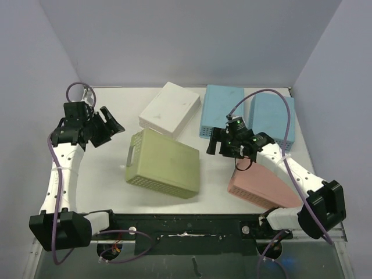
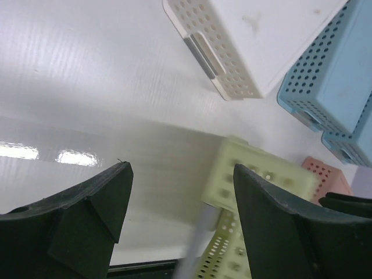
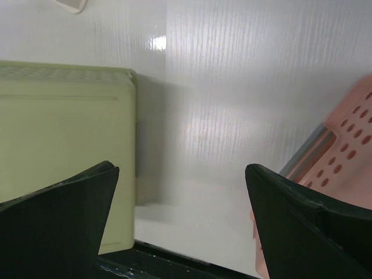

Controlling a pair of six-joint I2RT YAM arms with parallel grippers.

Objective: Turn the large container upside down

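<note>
I see the green perforated container (image 1: 164,163) still tipping over onto its open side at the centre of the table (image 1: 107,183); left gripper (image 2: 180,168) jaws spread, holding nothing, apart from it; right gripper (image 3: 181,170) spread wide, empty, above the gap between it and the pink basket (image 1: 258,185).

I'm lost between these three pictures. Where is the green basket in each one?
Top view: the green basket is in the middle, still tipping over onto its open side.
Left wrist view: the green basket is at the bottom, right of centre, partly cut off.
Right wrist view: the green basket fills the left half.
Shared landmark: the pink basket, right of the green one in every view.
</note>
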